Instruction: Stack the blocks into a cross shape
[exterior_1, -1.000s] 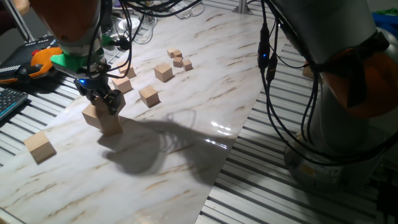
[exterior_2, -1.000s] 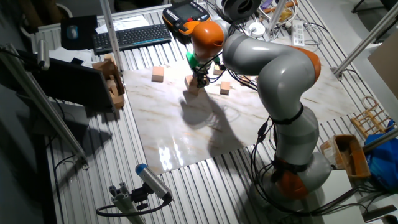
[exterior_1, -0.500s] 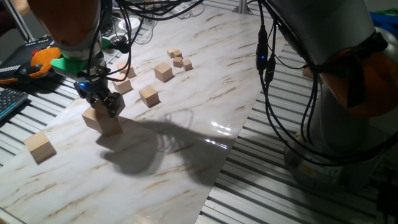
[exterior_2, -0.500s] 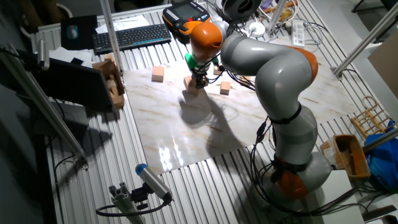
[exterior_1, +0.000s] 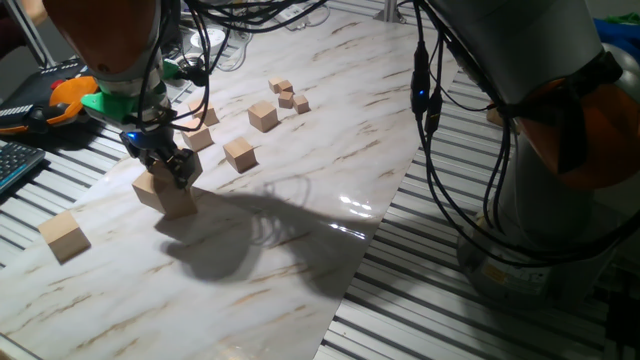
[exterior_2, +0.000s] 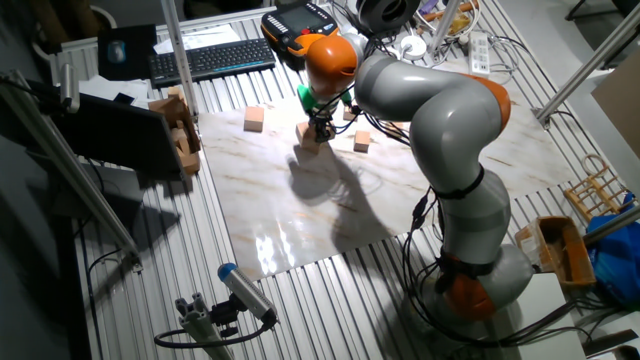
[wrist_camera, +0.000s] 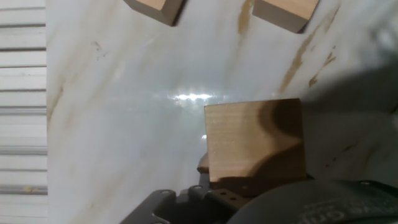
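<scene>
Hand view gives us one block (wrist_camera: 255, 140) at about 5 o'clock, just beyond the dark claw body; two more wooden cubes are cut off by the top edge, at 11 and 1 o'clock. From one fixed view we see the claw (exterior_1: 168, 170) low over a pair of blocks (exterior_1: 165, 193) on the marbled tabletop (exterior_1: 300, 200), at 9 o'clock; whether it is spread or pinching a block we cannot tell; a lone block (exterior_1: 64, 237) lies apart toward 8 o'clock; medium cubes (exterior_1: 240, 153) sit near 11 o'clock, tiny cubes (exterior_1: 287, 96) toward 12. From the other fixed view we see the claw (exterior_2: 320, 128) at the pair (exterior_2: 308, 135), toward 12 o'clock.
</scene>
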